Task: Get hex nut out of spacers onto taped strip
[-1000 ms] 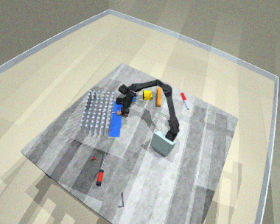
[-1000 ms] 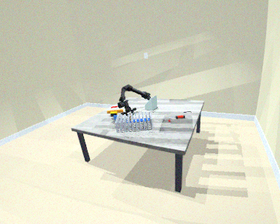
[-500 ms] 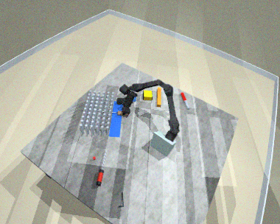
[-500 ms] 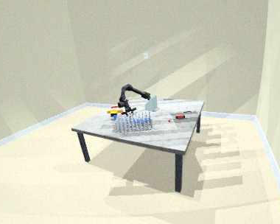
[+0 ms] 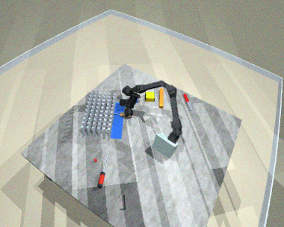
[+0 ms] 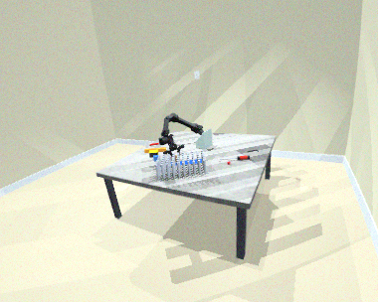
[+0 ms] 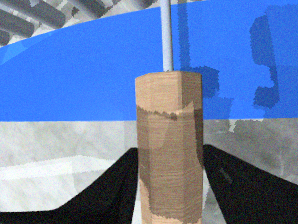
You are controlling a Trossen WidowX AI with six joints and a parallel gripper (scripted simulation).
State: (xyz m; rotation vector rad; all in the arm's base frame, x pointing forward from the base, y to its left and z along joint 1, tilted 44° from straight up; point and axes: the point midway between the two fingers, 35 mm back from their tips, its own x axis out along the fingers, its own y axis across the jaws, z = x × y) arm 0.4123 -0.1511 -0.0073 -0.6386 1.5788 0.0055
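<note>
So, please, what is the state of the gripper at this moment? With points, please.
Gripper (image 5: pixel 125 115) (image 7: pixel 170 152): closed on the wooden handle (image 5: pixel 122 115) (image 7: pixel 169 125) of a tool with a thin metal shaft (image 5: pixel 116 113) (image 7: pixel 167 37).

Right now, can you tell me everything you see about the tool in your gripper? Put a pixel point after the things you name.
The tool has a tan handle (image 5: pixel 124 115) (image 7: pixel 169 150) that looks like wood, with flat sides and streaky grain. A thin, straight, grey rod (image 7: pixel 167 37), metal-looking, comes out of its end. My gripper (image 5: pixel 127 114) (image 7: pixel 170 152) holds the handle between two black fingers. The rod reaches over the blue strip (image 5: pixel 116 128) (image 7: pixel 65 85) towards the spacers (image 5: pixel 97 116) (image 7: pixel 42 12). I can't make out its tip.
</note>
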